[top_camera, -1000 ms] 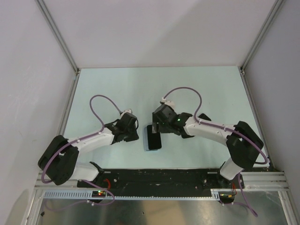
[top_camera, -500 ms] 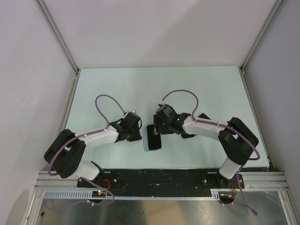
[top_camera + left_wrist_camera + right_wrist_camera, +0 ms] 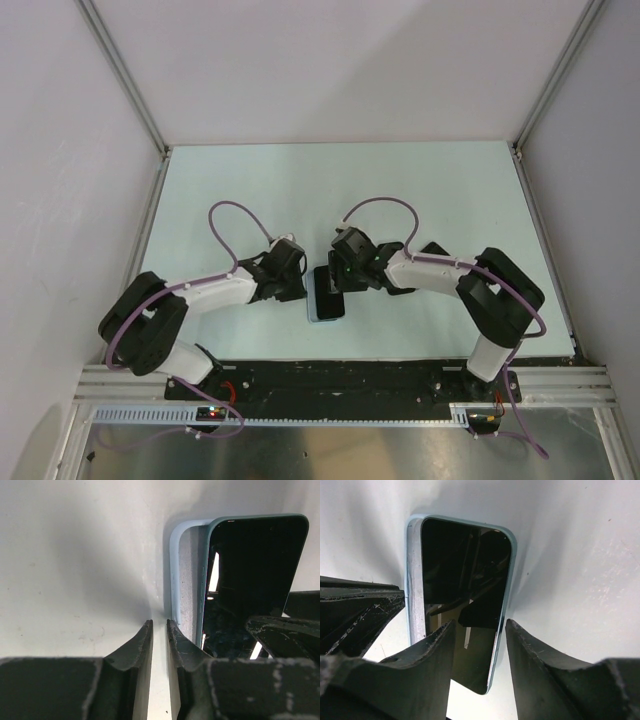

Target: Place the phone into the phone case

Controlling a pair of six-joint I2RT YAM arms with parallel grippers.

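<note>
I see phone [image 3: 328, 293] screen-up, partly seated in light-blue phone case [image 3: 186, 570] on table [image 3: 450, 190]. Left gripper [image 3: 159, 626] almost closed, empty, just beside case edge. Right gripper [image 3: 480, 627] spread, straddling phone's right edge.

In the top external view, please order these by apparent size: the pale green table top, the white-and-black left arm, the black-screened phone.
1. pale green table top
2. white-and-black left arm
3. black-screened phone, clearly the smallest
</note>
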